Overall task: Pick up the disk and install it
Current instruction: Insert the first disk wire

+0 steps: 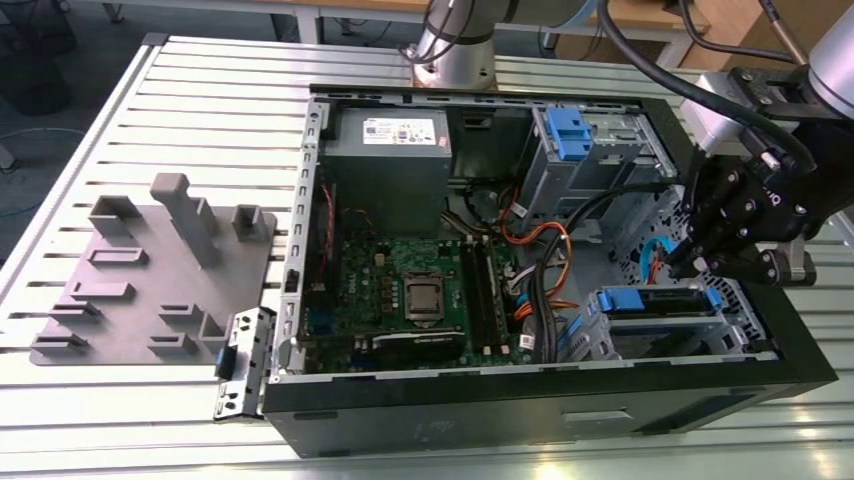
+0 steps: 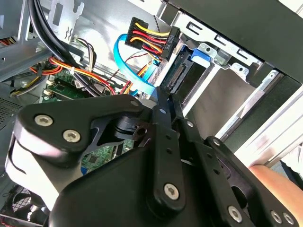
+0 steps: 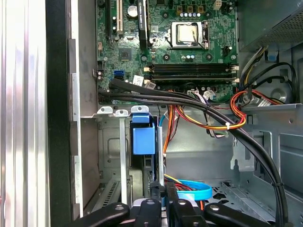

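Observation:
The disk [image 1: 650,301] stands on edge in the drive bay at the near corner of the open computer case [image 1: 534,400], on the exterior view's right, its black upper edge showing between blue tabs. In the second wrist view the dark drive slot and a blue tab show just past the fingertips. My gripper [image 1: 683,262] hangs beside the bay, near the disk's outer end, shut with nothing between its fingers. In the first wrist view my gripper [image 3: 163,191] points at the blue rail tab [image 3: 143,140] of the disk.
Orange, yellow and black cables [image 1: 554,265] and a blue data cable [image 2: 135,71] run beside the bay. The motherboard [image 1: 414,290] fills the case middle, and the grey power supply [image 1: 387,135] sits at the far side. Another blue bracket [image 1: 567,135] sits in the far bay. A grey fixture [image 1: 154,270] lies on the table.

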You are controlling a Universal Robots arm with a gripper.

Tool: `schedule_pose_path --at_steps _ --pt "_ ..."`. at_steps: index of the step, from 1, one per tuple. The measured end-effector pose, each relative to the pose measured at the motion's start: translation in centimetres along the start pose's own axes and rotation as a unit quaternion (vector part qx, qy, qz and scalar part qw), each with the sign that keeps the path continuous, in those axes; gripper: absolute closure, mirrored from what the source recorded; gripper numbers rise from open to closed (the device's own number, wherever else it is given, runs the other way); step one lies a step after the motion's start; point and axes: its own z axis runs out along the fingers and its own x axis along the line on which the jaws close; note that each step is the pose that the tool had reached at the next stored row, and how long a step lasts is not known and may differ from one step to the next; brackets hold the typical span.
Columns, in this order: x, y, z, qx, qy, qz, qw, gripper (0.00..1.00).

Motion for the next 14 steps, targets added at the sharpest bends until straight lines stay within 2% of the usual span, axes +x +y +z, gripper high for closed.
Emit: schedule_pose_path --at_steps 5,10,14 --pt "0.0 0.0 0.02 0.0 0.0 0.0 1.0 0.84" --pt "0.07 0.15 0.51 0.0008 -0.0008 -0.001 1.0 0.84" --pt "0.11 0.26 0.6 0.0009 -0.0008 -0.001 1.0 0.84"
